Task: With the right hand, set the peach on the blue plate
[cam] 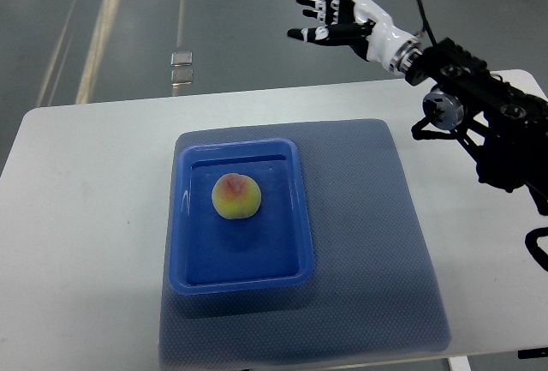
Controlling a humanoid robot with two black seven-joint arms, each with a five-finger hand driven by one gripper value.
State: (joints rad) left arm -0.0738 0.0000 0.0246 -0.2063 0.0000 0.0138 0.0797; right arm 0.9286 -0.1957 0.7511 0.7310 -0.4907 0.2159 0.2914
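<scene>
A yellow peach [236, 196] with a red blush lies inside the blue plate [287, 268], a shallow rectangular tray, a little above its middle. My right hand [324, 13] is raised far from it, beyond the table's back edge at the upper right, with its fingers spread and nothing in them. Its black arm comes in from the right edge. The left arm does not show.
The plate rests on a blue-grey mat [368, 234] spread over a white table [86, 217]. Grey floor with pale stripes lies behind the table. A small metal piece [181, 69] sits on the floor at the back.
</scene>
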